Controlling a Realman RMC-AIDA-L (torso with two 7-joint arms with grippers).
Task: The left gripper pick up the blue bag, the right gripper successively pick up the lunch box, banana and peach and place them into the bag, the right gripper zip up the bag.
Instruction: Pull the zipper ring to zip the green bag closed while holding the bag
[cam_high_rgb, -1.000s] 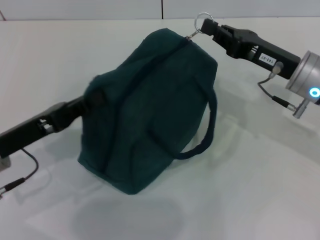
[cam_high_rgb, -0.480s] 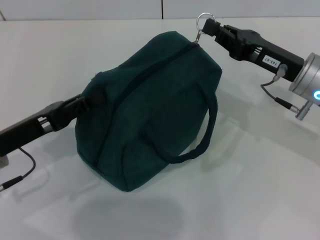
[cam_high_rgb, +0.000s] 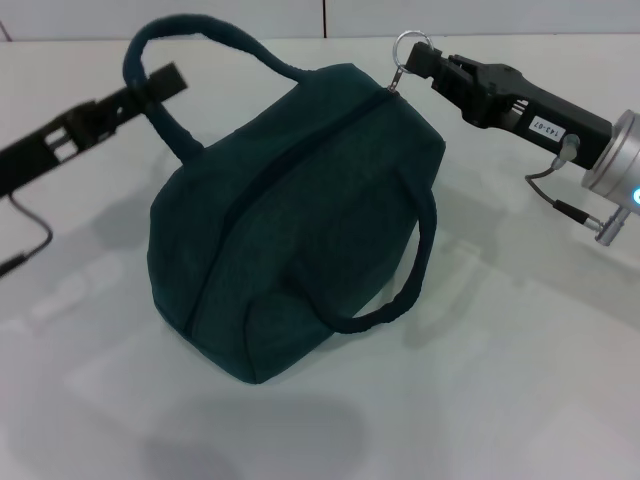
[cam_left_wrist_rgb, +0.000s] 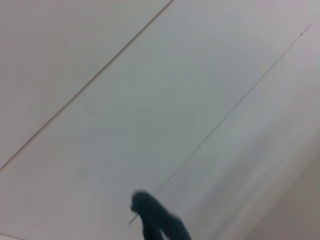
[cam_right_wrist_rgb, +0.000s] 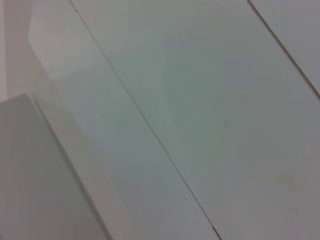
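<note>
Zip nearly closed on the dark teal fabric bag (cam_high_rgb: 290, 220).
Right black claw (cam_high_rgb: 428, 66) clamps the metal ring pull (cam_high_rgb: 408, 47); left black claw (cam_high_rgb: 160, 82) opens at a padded handle (cam_high_rgb: 190, 35). Keep the pull straight along the seam.

Unreadable white label (cam_high_rgb: 546, 125) on right gripper (cam_high_rgb: 437, 68)

White table (cam_high_rgb: 520, 400) — pale seamed wall (cam_high_rgb: 250, 18) behind it.

Left gripper (cam_high_rgb: 165, 82) reached in from the left side, up high, black fingers opening at the bag's handle (cam_high_rgb: 185, 30). Long dark arm stretched back toward the left edge. Right gripper (cam_high_rgb: 425, 62) came in from the right, fingers squeezed on the zipper's ring (cam_high_rgb: 410, 45). Silver wrist with a blue light behind it.
</note>
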